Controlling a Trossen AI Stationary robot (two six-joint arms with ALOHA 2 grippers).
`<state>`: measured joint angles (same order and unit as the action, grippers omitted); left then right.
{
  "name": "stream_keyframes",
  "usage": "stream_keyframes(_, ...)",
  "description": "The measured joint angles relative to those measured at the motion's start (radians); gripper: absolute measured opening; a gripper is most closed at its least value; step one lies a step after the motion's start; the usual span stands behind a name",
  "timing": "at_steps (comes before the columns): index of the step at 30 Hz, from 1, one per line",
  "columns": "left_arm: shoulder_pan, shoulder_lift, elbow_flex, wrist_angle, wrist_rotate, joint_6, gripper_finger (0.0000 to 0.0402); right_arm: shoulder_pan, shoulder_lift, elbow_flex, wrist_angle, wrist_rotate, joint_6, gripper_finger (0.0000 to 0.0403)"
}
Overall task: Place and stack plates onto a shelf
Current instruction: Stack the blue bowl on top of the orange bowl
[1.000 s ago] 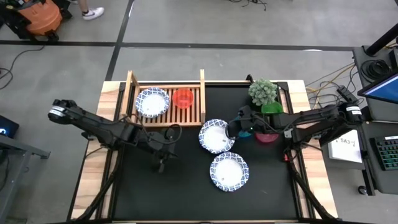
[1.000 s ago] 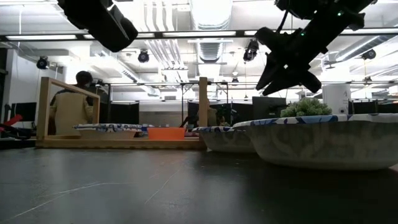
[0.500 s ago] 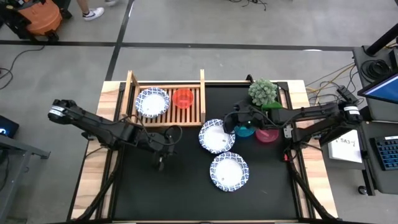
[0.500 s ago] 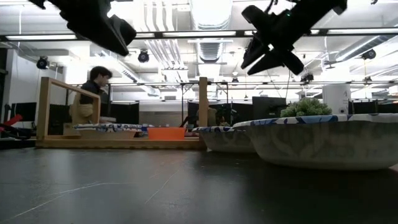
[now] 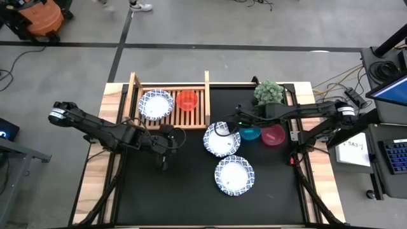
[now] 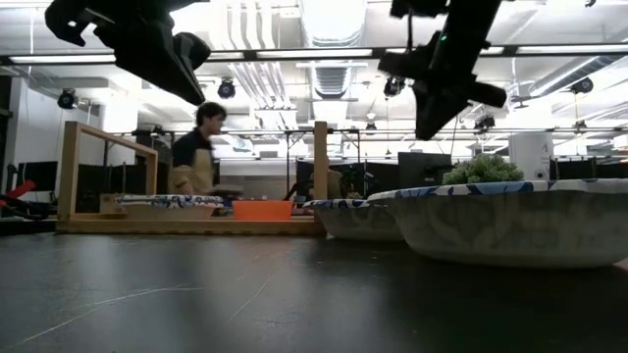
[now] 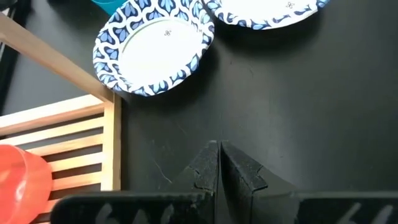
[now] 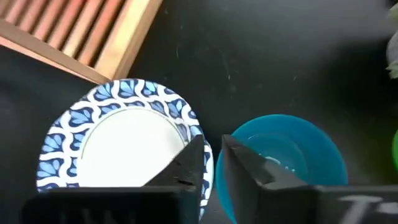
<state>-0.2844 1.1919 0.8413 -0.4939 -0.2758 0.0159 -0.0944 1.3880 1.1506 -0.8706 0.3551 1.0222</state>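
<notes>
While the light wooden slatted shelf (image 5: 169,102) sits at the black tabletop's (image 5: 191,184) 11 o'clock corner, it carries one round blue-rimmed white plate (image 5: 156,104) and, just beside it at 3 o'clock, a small plain red bowl (image 5: 187,100). Two more alike plates lie on the tabletop: the middle plate (image 5: 220,138) near the shelf's 4 o'clock corner, and the front plate (image 5: 234,175) just beside it at 5 o'clock.

A teal bowl (image 5: 250,133) crowds the middle plate's 3 o'clock edge, a pink bowl (image 5: 273,135) lies next to that, and a green potted plant (image 5: 269,94) stands at 12 o'clock of both. The right gripper (image 5: 240,124) hovers over the gap between middle plate and teal bowl – its wrist view shows the fingers (image 8: 245,167) slightly apart, clasping nothing, with the plate rim (image 8: 180,118) on one side and the teal bowl (image 8: 292,146) on the other.

The left gripper (image 5: 165,151) waits above bare tabletop at 6 o'clock of the shelf, fingers (image 7: 239,171) pressed together and empty. Open tabletop spreads from there toward 6 and 7 o'clock.

The low view shows a person (image 6: 199,147) in the room beyond the shelf; it also shows both grippers raised well clear of the tabletop – something the high view cannot settle.
</notes>
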Motion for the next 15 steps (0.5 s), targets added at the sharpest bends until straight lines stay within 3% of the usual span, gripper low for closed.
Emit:
stream_keyframes(8,0.0,0.0,-0.001,-0.004,-0.004,0.001,0.0,-0.047,0.122,-0.009,-0.009,0.011,0.057,0.0162)
stream_keyframes(15,0.0,0.0,-0.001,-0.004,-0.004,-0.002,0.0,-0.065,0.229,-0.01,-0.007,0.014,0.104,0.0188)
